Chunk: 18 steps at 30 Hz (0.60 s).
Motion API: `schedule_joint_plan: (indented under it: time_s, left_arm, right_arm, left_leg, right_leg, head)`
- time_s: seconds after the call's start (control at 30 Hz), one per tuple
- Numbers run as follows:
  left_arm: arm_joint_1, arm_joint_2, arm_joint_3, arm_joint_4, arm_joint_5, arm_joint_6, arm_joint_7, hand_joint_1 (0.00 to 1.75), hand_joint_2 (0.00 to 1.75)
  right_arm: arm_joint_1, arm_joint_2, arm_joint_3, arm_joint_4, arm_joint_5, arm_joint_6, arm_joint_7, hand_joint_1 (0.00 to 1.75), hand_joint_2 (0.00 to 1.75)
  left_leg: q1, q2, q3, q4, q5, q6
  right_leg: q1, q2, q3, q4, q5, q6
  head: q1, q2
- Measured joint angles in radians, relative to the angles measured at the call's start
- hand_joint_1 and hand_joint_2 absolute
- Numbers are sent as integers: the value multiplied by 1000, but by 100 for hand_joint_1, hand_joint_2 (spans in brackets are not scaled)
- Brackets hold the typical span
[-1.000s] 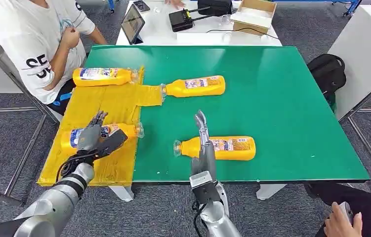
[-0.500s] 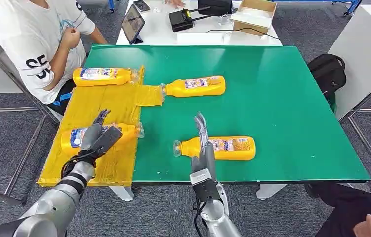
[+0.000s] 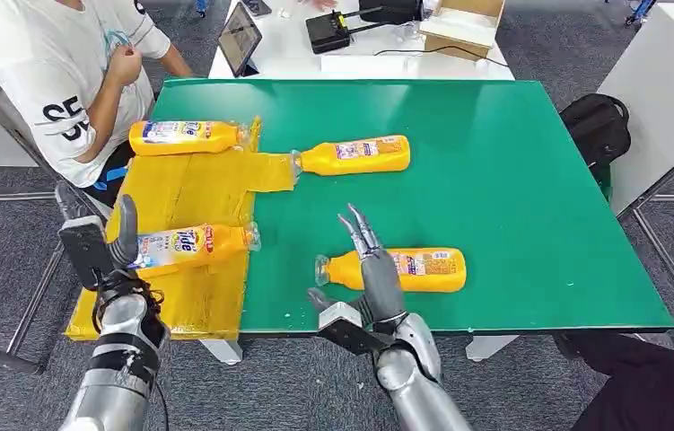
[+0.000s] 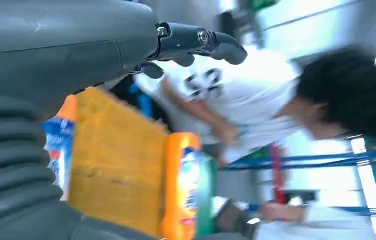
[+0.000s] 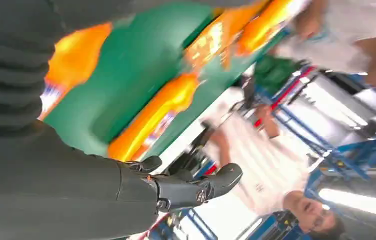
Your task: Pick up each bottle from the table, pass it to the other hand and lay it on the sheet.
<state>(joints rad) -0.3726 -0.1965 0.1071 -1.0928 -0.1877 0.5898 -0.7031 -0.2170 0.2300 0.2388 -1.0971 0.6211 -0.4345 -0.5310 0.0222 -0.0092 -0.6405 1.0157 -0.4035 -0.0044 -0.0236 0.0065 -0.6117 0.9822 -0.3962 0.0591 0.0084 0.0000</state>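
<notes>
Two orange bottles lie on the yellow sheet [image 3: 189, 180]: a far bottle [image 3: 188, 136] and a near bottle [image 3: 194, 244]. My left hand [image 3: 104, 247] stands open at the near bottle's base end, off the table's left edge, fingers raised. A third bottle [image 3: 353, 154] lies on the green table [image 3: 494, 180], its cap at the sheet's edge. The fourth bottle [image 3: 400, 268] lies near the front edge. My right hand [image 3: 364, 283] is open just in front of it, fingers pointing over its neck end. The left wrist view shows the left hand's fingers [image 4: 201, 40] apart, holding nothing.
A person in a white shirt [image 3: 64, 81] sits at the table's far left corner. A white table [image 3: 351, 58] behind holds a tablet, a black device and a cardboard box. A black bag [image 3: 598, 130] rests on the floor at the right.
My left hand has drawn back left off the near bottle and turned upright. My right hand has turned, its fingers and thumb now spread. The view has shifted slightly.
</notes>
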Motion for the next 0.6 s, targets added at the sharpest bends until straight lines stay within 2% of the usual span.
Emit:
schedule_joint_plan:
  time_s: [0.2, 0.4, 0.6]
  left_arm:
    - [133, -1, -125, -206, 17, 61, 0, 0, 175]
    - [194, -1, -198, -246, 13, 70, 0, 0, 175]
    - [208, -1, -221, -253, 6, 70, 0, 0, 175]
  right_arm:
    - [-27, -92, -47, 0, 109, 42, 115, 0, 175]
    - [-54, -162, -98, 15, 160, 123, 187, 0, 175]
    - [-72, -191, -108, 52, 184, 186, 223, 0, 175]
  left_leg:
    - [-1, 0, -1, 0, -1, 0]
    - [0, 0, -1, 0, -1, 0]
    - [0, 0, -1, 0, -1, 0]
  right_leg:
    - [0, 0, 0, 0, 0, 0]
    - [0, 0, -1, 0, 0, 0]
    - [0, 0, -1, 0, 0, 0]
  head:
    - [1, 0]
    - [0, 0]
    - [0, 0]
